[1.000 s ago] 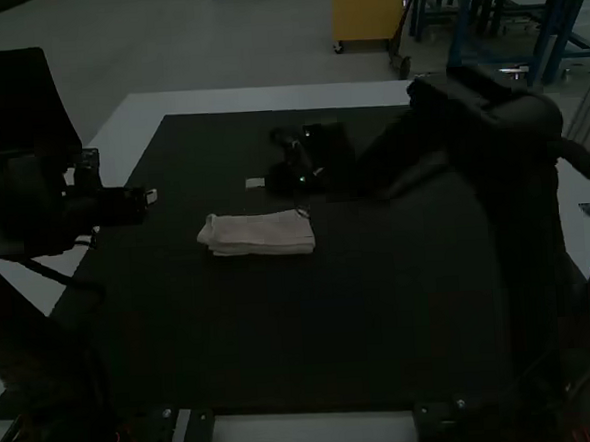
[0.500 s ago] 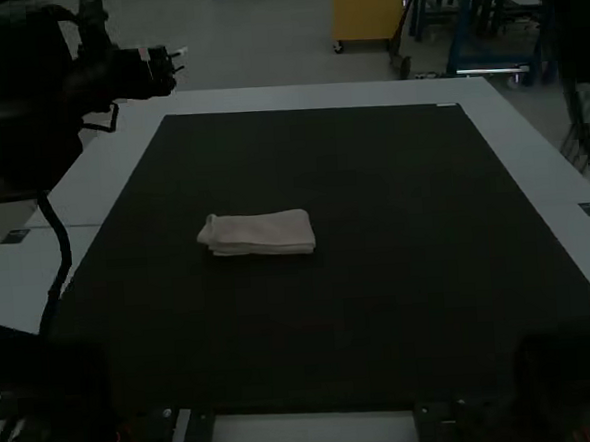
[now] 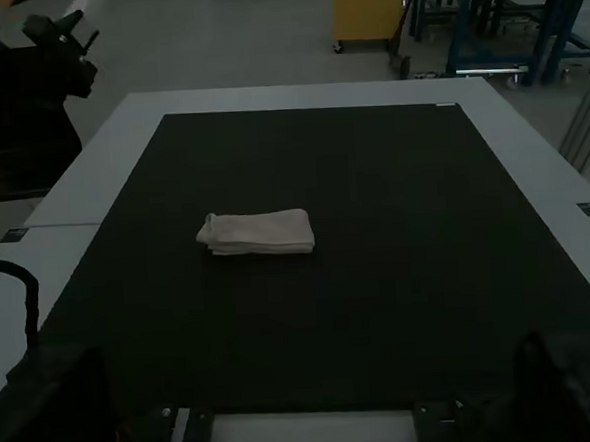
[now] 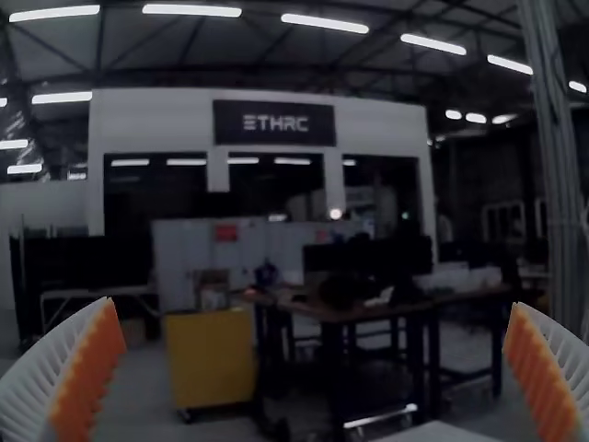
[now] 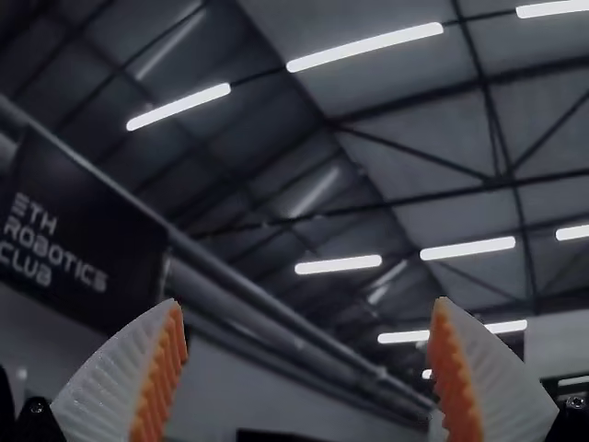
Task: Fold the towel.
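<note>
"Where's the towel (image 3: 260,233) from where you stand?"

"On the dark mat (image 3: 380,296), left of its middle, folded up into a narrow bundle. Its long side runs left to right"

"Neat?"

"Fairly. The top looks smooth, and I can see layers stacked along the near side. The left end rises in a small rounded bump, and the right end looks squarer. The mat lies on the pale surface (image 3: 297,97), which shows along the far side and down both flanks"

"And the left pincer (image 3: 37,6)?"

"Raised at the far left, past the edge of the surface and well apart from the towel. Its white ribbed fingers are spread wide, the orange pads (image 4: 85,382) facing each other across the gap"

"The right pincer (image 5: 308,308)?"

"Spread as well, going by its own wrist camera. Same white ribs, same orange pads (image 5: 160,382), standing well apart"

"What's that dark shape at the near right?"

"Part of the right arm (image 3: 571,389), just at the corner of the mat. A black cable (image 3: 25,283) bends down over the surface on the left, and there's a small pale tag (image 3: 447,104) by the mat's far right corner"
</note>
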Robot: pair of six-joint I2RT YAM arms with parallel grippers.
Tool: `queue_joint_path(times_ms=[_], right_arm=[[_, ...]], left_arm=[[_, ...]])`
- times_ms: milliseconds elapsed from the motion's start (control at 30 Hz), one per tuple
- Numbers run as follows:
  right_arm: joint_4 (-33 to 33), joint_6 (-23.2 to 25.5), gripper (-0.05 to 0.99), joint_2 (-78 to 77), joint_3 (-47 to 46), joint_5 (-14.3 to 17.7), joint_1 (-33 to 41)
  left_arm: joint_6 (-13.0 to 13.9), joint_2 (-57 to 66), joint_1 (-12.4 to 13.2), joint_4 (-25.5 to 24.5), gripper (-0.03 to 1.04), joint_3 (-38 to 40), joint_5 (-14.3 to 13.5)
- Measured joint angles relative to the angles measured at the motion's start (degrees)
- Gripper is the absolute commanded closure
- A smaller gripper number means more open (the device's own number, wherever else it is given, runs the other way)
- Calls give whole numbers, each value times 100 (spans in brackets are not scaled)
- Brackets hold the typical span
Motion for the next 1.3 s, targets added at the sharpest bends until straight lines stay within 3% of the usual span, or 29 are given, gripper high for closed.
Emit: queue_joint_path(times_ms=[167,300,400,567,700,867,933,1033,1133,1233,1300], right_arm=[[-136,-92,2,-723,-245,319,2],[-881,-282,2,-791,-295,553,0],[-1217,-487,2,-789,-529,800,0],[-966,-1196,2,-789,-1604,1073,0],[-619,-1368,2,-787,-2990,1370,0],[-249,-1547,2,-789,-4138,1414,2],[170,-1578,2,-789,-4478,1615,2],[358,-1620,2,-787,-4815,1998,2],[374,-1727,2,-789,-5093,2396,2],[291,-1917,2,-789,-5335,2640,0],[-258,-2035,2,-789,-5383,2741,2]], left_arm=[[-63,-1530,0,-74,4,-459,-343],[-46,-2076,0,-409,4,-627,-564],[214,-2057,0,-730,4,-807,-802],[807,-2057,-2,328,4,-1606,-938],[1137,-2057,-2,673,4,-2413,-938],[1147,-2046,0,1019,4,-3051,-938],[1145,-2046,0,1239,4,-3213,-942],[1143,-2046,0,1084,4,-3386,-1010],[1152,-2044,0,518,4,-3534,-1414],[1169,-2046,0,380,4,-3722,-1971],[1172,-2046,0,323,4,-3847,-2304]])
